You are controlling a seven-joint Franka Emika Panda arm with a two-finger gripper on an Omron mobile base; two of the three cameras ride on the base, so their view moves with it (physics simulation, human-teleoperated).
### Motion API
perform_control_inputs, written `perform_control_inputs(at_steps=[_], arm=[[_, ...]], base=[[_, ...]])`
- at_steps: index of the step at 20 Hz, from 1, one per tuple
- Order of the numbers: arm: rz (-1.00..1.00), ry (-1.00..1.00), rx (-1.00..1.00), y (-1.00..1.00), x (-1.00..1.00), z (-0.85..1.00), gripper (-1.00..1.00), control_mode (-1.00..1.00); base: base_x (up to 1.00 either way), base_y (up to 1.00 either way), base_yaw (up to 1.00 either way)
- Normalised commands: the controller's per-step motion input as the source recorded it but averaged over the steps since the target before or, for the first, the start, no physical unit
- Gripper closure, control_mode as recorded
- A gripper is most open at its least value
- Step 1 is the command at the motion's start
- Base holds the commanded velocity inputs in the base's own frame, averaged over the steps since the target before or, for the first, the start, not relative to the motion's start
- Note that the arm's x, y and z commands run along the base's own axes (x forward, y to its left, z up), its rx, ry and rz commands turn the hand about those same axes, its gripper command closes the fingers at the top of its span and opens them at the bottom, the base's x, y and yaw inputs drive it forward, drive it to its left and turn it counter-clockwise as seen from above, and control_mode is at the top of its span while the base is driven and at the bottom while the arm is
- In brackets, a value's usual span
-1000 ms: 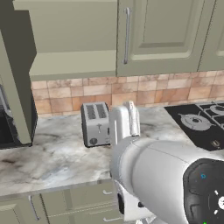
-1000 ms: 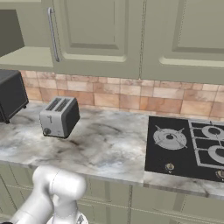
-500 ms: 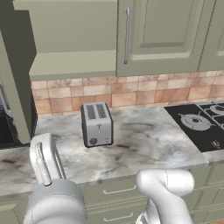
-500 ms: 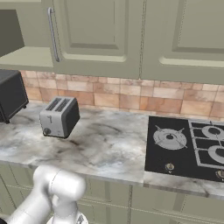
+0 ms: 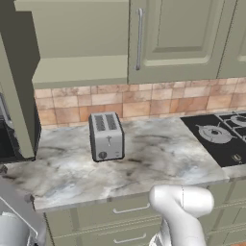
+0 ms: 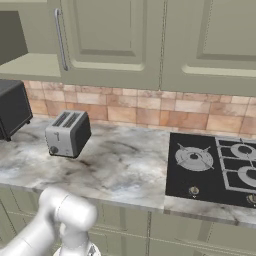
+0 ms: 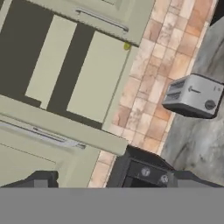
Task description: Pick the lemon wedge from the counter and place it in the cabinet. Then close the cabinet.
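The lemon wedge (image 7: 127,45) shows in the hand view as a tiny yellow speck at the front edge of the open cabinet (image 7: 98,76), by the corner nearest the closed door. The cabinet (image 5: 77,33) stands open over the counter (image 5: 158,158), its left door (image 5: 19,96) swung out toward me and its right door (image 5: 178,33) closed. My gripper (image 7: 113,181) is open and empty, its dark fingertips (image 7: 39,179) far apart, low and well back from the cabinet. The arm's white elbow (image 5: 180,206) sits below the counter edge.
A silver toaster (image 5: 106,137) stands on the counter under the cabinet. To its left is a black microwave (image 6: 12,107), beneath the open door. A black stovetop (image 6: 215,165) fills the counter's right end. Green drawers (image 5: 125,221) run below the counter.
The arm has swung down and to the left, from filling the front of the left base view to low below the counter edge. The toaster and doors have not moved.
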Motion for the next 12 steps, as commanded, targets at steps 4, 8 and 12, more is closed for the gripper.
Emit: perform_control_inputs(at_steps=[4, 8, 12], arm=[[0.00, -0.02, -0.10, 0.71, 0.93, -0.03, -1.00, -1.00], [0.00, 0.01, -0.12, 0.88, 1.00, -0.32, -1.00, -1.00], [0.00, 0.00, -0.09, 0.71, 0.96, -0.19, -1.00, -1.00]], base=[[0.00, 0.00, 0.00], [0.00, 0.00, 0.00], [0.00, 0.00, 0.00]])
